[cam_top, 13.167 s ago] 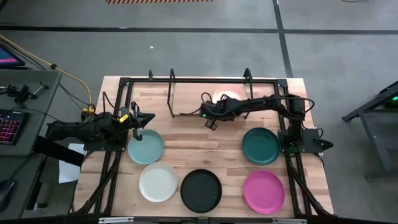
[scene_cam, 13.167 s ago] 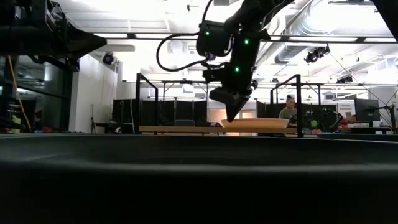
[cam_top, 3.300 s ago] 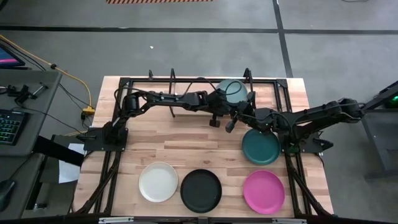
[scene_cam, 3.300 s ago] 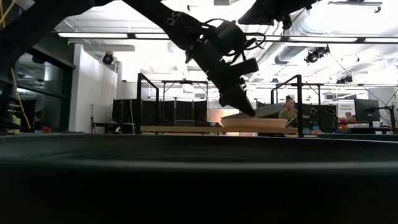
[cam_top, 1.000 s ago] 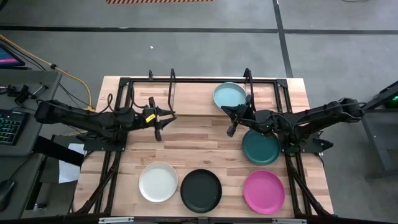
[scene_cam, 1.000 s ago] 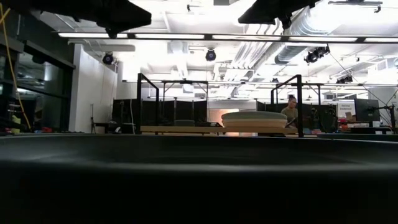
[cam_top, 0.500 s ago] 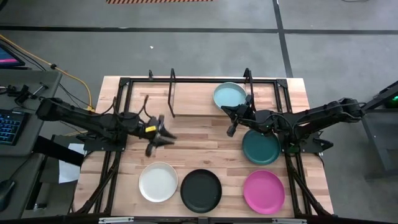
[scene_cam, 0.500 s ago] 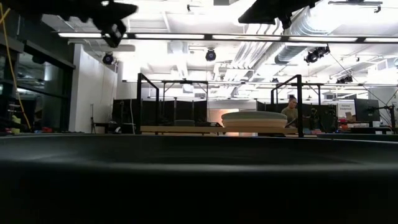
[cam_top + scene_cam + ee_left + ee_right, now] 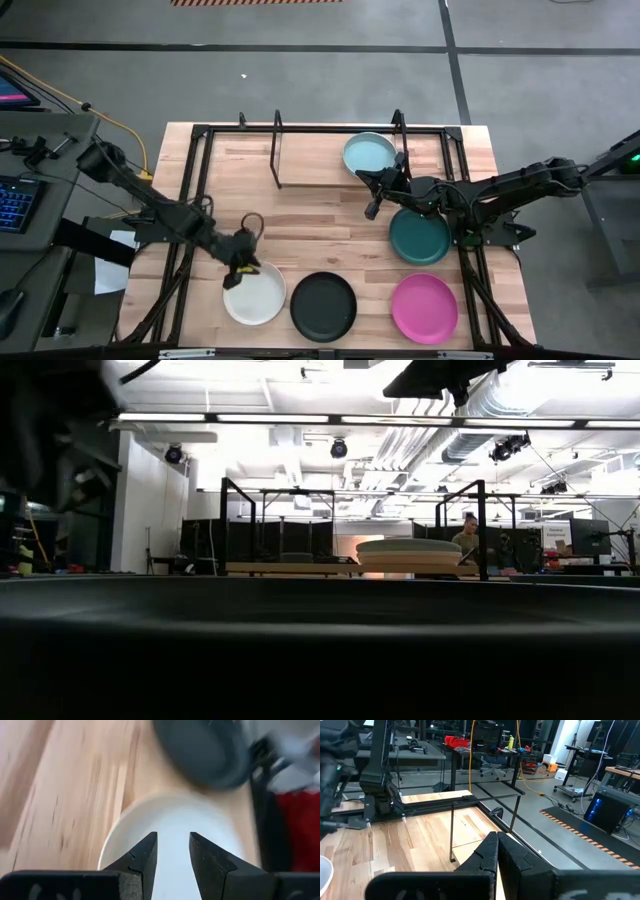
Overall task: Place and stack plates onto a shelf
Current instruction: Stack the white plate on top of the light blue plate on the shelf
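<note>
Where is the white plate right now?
In the high view the white plate lies on the table's near-left part, just left of the black plate, with the left gripper open over its far rim.

Overhead camera straight down, low camera level across table (image 9: 300, 225), wrist cameras forward

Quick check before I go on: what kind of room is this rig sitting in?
Most likely a robotics lab or workshop: a keyboard on a desk beside the table, more workstations and cables behind, and a person seated at a far bench.
</note>
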### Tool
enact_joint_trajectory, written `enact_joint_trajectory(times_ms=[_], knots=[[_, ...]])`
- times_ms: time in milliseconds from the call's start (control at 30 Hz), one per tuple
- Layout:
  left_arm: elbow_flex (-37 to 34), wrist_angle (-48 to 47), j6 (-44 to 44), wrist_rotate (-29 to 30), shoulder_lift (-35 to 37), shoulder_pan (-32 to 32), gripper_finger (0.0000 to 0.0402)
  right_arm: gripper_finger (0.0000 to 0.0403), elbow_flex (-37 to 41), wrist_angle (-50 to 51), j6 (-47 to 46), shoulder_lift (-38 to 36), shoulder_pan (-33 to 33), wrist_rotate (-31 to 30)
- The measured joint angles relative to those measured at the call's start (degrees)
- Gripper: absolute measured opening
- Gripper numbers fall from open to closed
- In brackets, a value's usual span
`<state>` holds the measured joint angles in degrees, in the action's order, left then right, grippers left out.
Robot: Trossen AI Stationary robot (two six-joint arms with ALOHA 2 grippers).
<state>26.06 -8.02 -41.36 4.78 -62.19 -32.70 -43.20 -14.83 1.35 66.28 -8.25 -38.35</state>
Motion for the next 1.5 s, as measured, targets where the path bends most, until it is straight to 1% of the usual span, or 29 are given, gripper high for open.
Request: enact_joint_trajectory(times_ms=[67, 200, 267, 400, 633, 767, 833, 900, 1033, 1100, 1167, 1300, 1400, 1500], knots=[[0.0, -2.16, 0.0, 1.7, -2.24, -1.8, 0.0104, 0.0, 0.0, 0.02, 0.0, 0.02, 0.0, 0.0], [0.0, -7.03, 0.23, 7.71, -5.37, -3.6, 0.0104, 0.0, 0.0, 0.16, 0.0, 0.02, 0.0, 0.0], [0.0, -8.4, 1.14, 8.86, -6.47, -4.07, 0.0104, 0.0, 0.0, 0.16, 0.0, 0.02, 0.0, 0.0], [0.0, -9.4, 2.88, 8.93, -8.28, -4.21, 0.0104, 0.0, -0.01, 0.2, 0.0, 0.02, 0.0, 0.0], [0.0, -10.44, 3.06, 9.15, -11.21, -4.19, 0.0104, 0.0, 0.0, 0.42, -0.75, 0.02, 0.0, 0.0], [0.01, -9.34, 3.04, 7.67, -12.8, -4.17, 0.0102, 0.0, 0.0, 0.44, -1.36, 0.02, 0.0, 0.0], [0.13, -8.32, 3.03, 7.13, -13.46, -4.05, 0.0092, 0.0, 0.0, 0.44, -1.34, 0.02, 0.0, 0.0], [0.28, -8.01, 3.04, 6.58, -13.77, -3.95, 0.0074, 0.0, 0.0, 0.44, -1.34, 0.02, 0.0, 0.0], [1.93, -9.1, 4.52, 5.46, -13.91, -2.73, 0.0017, 0.0, 0.0, 0.41, -1.34, 0.02, 0.0, 0.0], [3.57, -9.85, 6.91, 5.3, -13.58, -1.74, 0.0008, 0.0, 0.0, 0.3, -1.34, 0.02, 0.02, 0.0], [5.88, -12.76, 9.34, 5.4, -13.11, -0.41, 0.001, 0.0, 0.0, 0.21, -1.35, 0.02, 0.02, 0.0], [13.29, -23.57, 15.11, 7.5, -11.57, 3.15, 0.0004, 0.0, 0.0, 0.06, -1.35, 0.02, 0.02, 0.0], [20.76, -32.7, 20.86, 12.92, -10.54, 6.54, 0.0004, 0.0, 0.0, 0.0, -1.34, 0.02, 0.02, 0.0], [27.82, -35.19, 27.88, 21.24, -9.8, 11.0, 0.0003, 0.0, 0.0, -0.02, -1.3, 0.02, 0.02, 0.0]])
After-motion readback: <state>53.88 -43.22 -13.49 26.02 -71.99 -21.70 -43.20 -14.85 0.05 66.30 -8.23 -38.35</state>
